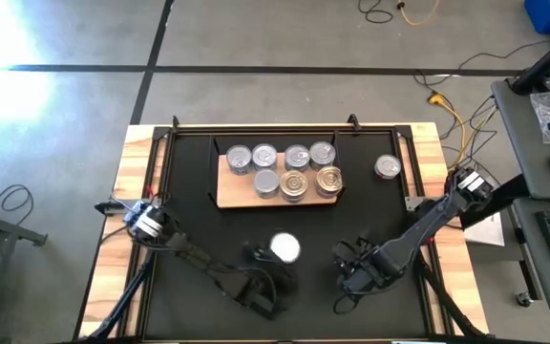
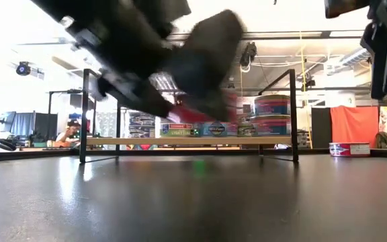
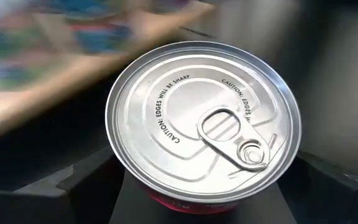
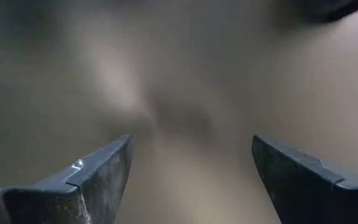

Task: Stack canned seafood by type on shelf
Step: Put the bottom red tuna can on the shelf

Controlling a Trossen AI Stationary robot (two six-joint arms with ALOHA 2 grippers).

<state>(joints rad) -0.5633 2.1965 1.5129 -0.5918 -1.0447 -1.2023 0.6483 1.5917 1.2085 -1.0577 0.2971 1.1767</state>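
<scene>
A can [image 3: 204,121] with a shiny silver pull-tab top and a red side sits between the fingers of my left gripper [image 1: 273,260], above the black mat's near middle [image 1: 285,247]. In the low view that gripper is a dark blur with red below it [image 2: 210,107]. The light-wood shelf [image 1: 229,193] lies toward the mat's far side and bears several tins [image 1: 294,170], two of them stacked [image 2: 272,114]. One more tin [image 1: 387,168] stands on the mat to the shelf's right. My right gripper [image 4: 191,180] hangs open over the near right of the mat [image 1: 349,277], with nothing between its fingers. My left gripper pinches the can by its red side wall [image 3: 166,198], one dark finger [image 3: 86,186] on each side of the round body. The fingers come from the table's near side, slanting down. The can's top faces up, and it looks lifted clear of the mat.
A large black mat [image 1: 199,229] covers the wooden table. The shelf's black frame ends [image 2: 84,114] stand up at both sides. Bare mat lies between the shelf and the near edge. Desks, cables and a person sitting far back [image 2: 69,132] are beyond the table.
</scene>
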